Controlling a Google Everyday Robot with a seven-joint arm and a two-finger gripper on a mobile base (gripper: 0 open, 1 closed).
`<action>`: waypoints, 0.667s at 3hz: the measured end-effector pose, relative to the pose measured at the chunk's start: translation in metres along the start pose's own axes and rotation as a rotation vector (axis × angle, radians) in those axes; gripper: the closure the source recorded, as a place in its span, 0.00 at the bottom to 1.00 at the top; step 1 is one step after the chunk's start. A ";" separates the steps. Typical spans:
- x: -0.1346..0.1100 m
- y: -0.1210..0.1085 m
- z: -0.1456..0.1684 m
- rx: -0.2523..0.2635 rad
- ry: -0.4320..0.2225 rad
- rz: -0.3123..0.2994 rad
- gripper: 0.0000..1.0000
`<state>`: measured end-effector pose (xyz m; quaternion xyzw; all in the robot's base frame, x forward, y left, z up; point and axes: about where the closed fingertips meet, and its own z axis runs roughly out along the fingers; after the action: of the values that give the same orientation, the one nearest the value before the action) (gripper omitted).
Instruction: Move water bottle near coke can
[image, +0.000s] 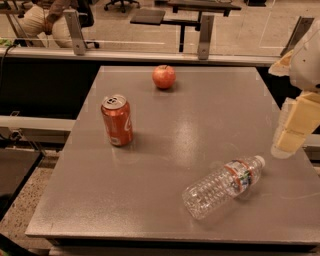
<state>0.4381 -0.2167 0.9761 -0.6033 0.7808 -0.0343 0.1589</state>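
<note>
Seemingly empty water bottle (220, 186) lies near hand (286, 146); coke can (116, 121) upright.

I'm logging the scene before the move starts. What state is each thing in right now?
Bottle: lying on its side, cap on, near the table's front right corner.
Can: standing upright on the left, well apart from the bottle.
Apple: resting near the far edge.
Tool: at the right edge, just past the bottle's cap, not touching the bottle.

Clear plastic water bottle (220, 186); matt cream jaws at right.
</note>
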 end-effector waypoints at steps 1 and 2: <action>-0.001 0.000 -0.001 0.005 0.000 -0.002 0.00; 0.002 0.001 0.005 -0.009 0.001 -0.047 0.00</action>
<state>0.4386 -0.2173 0.9709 -0.6222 0.7666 -0.0345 0.1550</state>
